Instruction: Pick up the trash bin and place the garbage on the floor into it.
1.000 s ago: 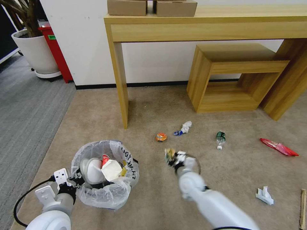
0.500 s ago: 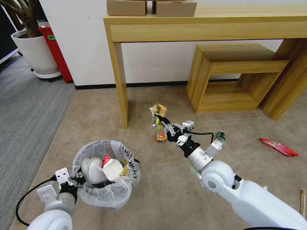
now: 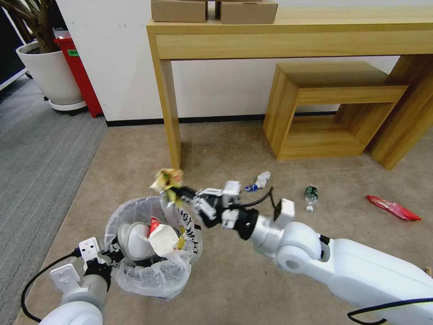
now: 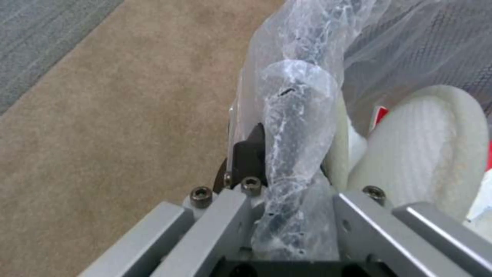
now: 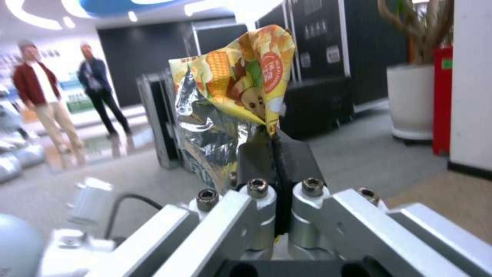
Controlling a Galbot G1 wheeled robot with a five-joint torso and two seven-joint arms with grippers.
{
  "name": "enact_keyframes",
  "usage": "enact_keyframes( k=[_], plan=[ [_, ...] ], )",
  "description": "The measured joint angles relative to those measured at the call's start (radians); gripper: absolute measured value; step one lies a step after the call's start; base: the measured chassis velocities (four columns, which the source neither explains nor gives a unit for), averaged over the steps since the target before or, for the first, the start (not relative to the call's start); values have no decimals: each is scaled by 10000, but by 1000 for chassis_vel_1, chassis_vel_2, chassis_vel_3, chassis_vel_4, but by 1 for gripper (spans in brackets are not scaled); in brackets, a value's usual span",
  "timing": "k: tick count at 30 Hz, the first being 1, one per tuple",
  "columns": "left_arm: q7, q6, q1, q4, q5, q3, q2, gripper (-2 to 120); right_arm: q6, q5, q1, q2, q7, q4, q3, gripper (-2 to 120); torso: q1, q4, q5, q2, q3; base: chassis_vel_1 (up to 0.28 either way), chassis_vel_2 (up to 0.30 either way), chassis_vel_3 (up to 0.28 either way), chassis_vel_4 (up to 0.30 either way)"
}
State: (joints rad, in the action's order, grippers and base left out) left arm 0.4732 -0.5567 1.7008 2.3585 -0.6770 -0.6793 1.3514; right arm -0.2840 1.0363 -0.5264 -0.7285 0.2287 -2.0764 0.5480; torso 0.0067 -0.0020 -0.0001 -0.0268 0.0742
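1. Head view puts the task partway done: the trash bin (image 3: 151, 253) is off to the robot's left, its bagged rim pinched in the closed left gripper (image 3: 104, 260), and it already holds a white slipper (image 3: 131, 239), a crumpled white tissue (image 3: 163, 238) and a scrap of red.
2. Right gripper (image 3: 177, 193) has its jaws closed on a yellow snack wrapper (image 3: 167, 179); the wrapper sticks out beyond the jaw tips, just above the bin's far rim, so my judgement is that the drop is close but not yet made.
3. Right wrist view confirms the pinch: the fingers (image 5: 279, 154) meet on the wrapper's lower edge and the foil (image 5: 230, 96) fans out past them.
4. Left wrist view shows the liner bag (image 4: 295, 115) bunched between that gripper's jaws, with the slipper (image 4: 430, 142) just inside the rim.
5. Left on the floor (image 3: 225, 149), all behind the right gripper's jaws toward its arm side: a white tissue with a blue scrap (image 3: 260, 179), a green-label bottle (image 3: 310, 195) and a red wrapper (image 3: 393, 207) well apart from it.
6. Around: a wooden table leg (image 3: 170, 113) stands just past the held wrapper, a low wooden stool (image 3: 329, 108) farther right, a planter (image 3: 49, 72) and a red box (image 3: 79, 74) by the wall.
7. In my view only the table leg is near enough to the jaws to matter; the bin mouth itself looks unobstructed.
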Motion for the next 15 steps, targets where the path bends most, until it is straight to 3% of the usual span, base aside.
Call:
enact_keyframes(
  k=[5,8,9,12,15],
  plan=[
    [-18,-30,114,146,78,-3,65,1,625,348,1417,-115,-1021,-323,1491,0,0,-5,2,0,0,0,0,0,0],
    [-26,-32,249,281,117,-103,106,1,1205,528,2893,-461,-2327,-367,2996,0,0,0,-1,1,0,0,0,0,0],
    [-26,-32,249,281,117,-103,106,1,1205,528,2893,-461,-2327,-367,2996,0,0,0,-1,1,0,0,0,0,0],
    [-40,-30,353,405,121,-144,140,1,1742,736,3878,-988,-3294,-191,4272,0,0,-2,0,0,0,0,0,0,0],
    [-45,-5,409,454,123,-179,160,1,2052,895,4166,-1240,-3824,-123,4758,0,0,-1,0,0,0,0,0,0,0]
  ],
)
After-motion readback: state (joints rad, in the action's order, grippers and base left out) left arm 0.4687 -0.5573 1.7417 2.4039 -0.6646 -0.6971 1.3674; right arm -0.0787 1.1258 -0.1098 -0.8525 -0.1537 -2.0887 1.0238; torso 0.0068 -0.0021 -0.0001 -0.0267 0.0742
